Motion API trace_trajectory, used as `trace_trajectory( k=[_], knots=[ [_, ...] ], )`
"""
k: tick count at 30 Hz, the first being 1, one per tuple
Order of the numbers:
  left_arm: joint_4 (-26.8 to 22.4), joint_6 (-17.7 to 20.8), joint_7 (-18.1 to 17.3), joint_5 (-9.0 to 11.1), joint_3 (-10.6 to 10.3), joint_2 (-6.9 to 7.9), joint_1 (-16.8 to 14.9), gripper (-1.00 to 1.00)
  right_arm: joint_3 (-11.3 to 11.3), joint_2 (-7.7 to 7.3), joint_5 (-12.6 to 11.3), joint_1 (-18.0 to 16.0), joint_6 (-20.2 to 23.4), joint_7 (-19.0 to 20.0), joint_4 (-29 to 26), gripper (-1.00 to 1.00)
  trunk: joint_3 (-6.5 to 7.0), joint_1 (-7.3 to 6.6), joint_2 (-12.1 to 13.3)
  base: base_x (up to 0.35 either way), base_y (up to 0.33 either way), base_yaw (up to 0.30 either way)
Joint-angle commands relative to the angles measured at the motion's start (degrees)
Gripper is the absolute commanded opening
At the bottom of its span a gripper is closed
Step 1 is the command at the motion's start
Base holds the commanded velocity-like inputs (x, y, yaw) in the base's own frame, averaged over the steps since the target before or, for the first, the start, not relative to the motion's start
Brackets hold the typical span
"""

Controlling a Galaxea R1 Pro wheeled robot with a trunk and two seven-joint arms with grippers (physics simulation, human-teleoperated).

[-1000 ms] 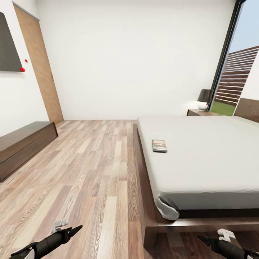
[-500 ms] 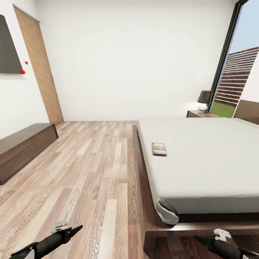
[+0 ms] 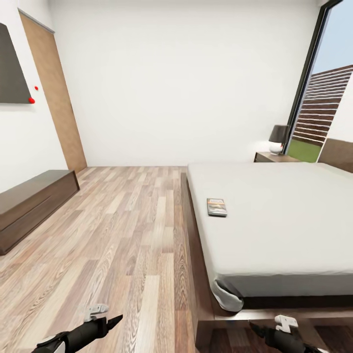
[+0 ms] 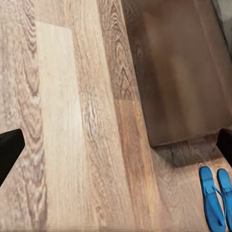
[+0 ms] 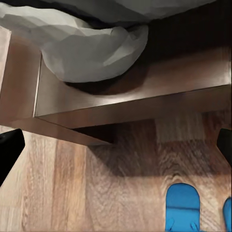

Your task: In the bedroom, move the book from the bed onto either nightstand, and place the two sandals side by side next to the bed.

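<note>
Your left gripper (image 3: 116, 321) hangs low over bare wood-plank floor (image 3: 122, 235), and ahead of it the planks run open all the way to the white far wall (image 3: 186, 73). A low dark cabinet (image 3: 29, 206) lines the wall off to its left, with a brown door (image 3: 54, 93) beyond it. To its right stands the long side edge of the bed (image 3: 274, 215), its dark wooden frame forming a straight rail along the floor.

Your right gripper (image 3: 255, 327) sits just short of the bed's foot rail, near the frame's corner. In its wrist view the frame's corner (image 5: 72, 125) juts over the planks, and a loose fold of grey sheet (image 5: 92, 53) bulges onto the ledge above it. Both grippers' fingers stand well spread, holding nothing; the dark tips sit at opposite edges of each wrist view.

The book (image 3: 216, 206) lies flat on the grey mattress, ahead of the right gripper and near the bed's left edge: small, thin, dark cover with a pale band. The two sandals (image 4: 216, 197), bright blue and flat, lie side by side on the floor just past the frame's corner, below and to the right of your right gripper; the right wrist view catches their rounded ends (image 5: 182, 205). Far beyond the right gripper, past the bed, a nightstand (image 3: 274, 157) carries a dark-shaded lamp (image 3: 278, 137) beside the tall window (image 3: 323, 98).
</note>
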Motion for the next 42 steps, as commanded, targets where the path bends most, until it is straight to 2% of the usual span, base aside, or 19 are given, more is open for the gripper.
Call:
trace_trajectory(
  k=[1,4,9,11,14,16,17,19,22,26,33,36,42],
  knots=[
    [0.02,0.24,0.16,0.12,-0.09,-0.15,0.0,1.0,0.46,0.12,-0.37,0.7,-1.52,0.0,0.24,1.0,0.13,-0.24,0.39,0.0,0.0,0.0],
    [0.0,0.24,1.75,-0.16,-0.1,-0.63,-0.02,1.0,0.46,0.22,-0.36,3.49,-3.4,-0.34,0.25,1.0,0.67,-0.9,1.59,0.0,0.0,0.0],
    [0.06,0.24,6.73,-1.18,-0.38,-3.0,-0.03,1.0,0.46,0.39,-0.36,5.44,-4.61,-0.47,0.25,1.0,1.57,-1.99,3.6,0.0,0.0,0.0],
    [0.08,0.17,8.85,-2.62,-0.79,-4.21,-0.02,1.0,0.46,0.54,-0.36,5.63,-4.73,-0.48,0.25,1.0,1.92,-2.43,4.4,0.0,0.0,0.0],
    [2.08,-0.99,12.54,-6.56,-1.25,-5.82,0.11,1.0,0.46,0.63,-0.36,5.78,-4.82,-0.5,0.22,1.0,2.46,-3.09,5.6,0.0,0.0,0.0],
    [6.62,-3.77,14.34,-9.19,-1.32,-6.23,0.33,1.0,0.46,0.62,-0.36,5.82,-4.8,-0.48,0.18,1.0,2.82,-3.53,6.4,0.0,0.0,0.0],
    [8.26,-5.21,14.71,-9.87,-1.32,-6.27,0.38,1.0,0.46,0.62,-0.36,5.82,-4.79,-0.48,0.18,1.0,3.0,-3.75,6.81,0.0,0.0,0.0],
    [12.95,-10.44,15.98,-11.79,-1.32,-6.33,0.65,1.0,0.46,0.62,-0.36,5.83,-4.78,-0.47,0.17,1.0,3.36,-4.19,7.61,0.0,0.0,0.0],
    [15.19,-14.69,18.46,-13.12,-1.36,-6.29,3.33,1.0,0.46,0.64,-0.36,5.84,-4.77,-0.43,0.16,1.0,3.9,-4.85,8.81,0.0,0.0,0.0],
    [15.74,-15.88,20.71,-13.61,-1.36,-6.32,5.28,1.0,0.46,0.65,-0.36,5.84,-4.77,-0.42,0.16,1.0,3.9,-4.85,8.81,0.0,0.0,0.0],
    [15.88,-16.32,21.39,-13.73,-1.41,-6.65,5.8,1.0,0.46,0.69,-0.32,5.84,-4.77,-0.37,0.16,1.0,3.9,-4.85,8.81,0.0,0.0,0.0],
    [15.89,-16.36,21.41,-13.74,-1.41,-6.72,5.83,1.0,0.46,0.7,-0.31,5.84,-4.77,-0.4,0.16,1.0,4.44,-5.51,10.01,0.0,0.0,0.0],
    [15.89,-16.37,21.43,-13.74,-1.37,-7.94,5.84,1.0,0.47,0.7,-0.36,5.84,-4.77,-0.4,0.16,1.0,5.51,-6.83,12.42,0.0,0.0,0.0]
  ],
)
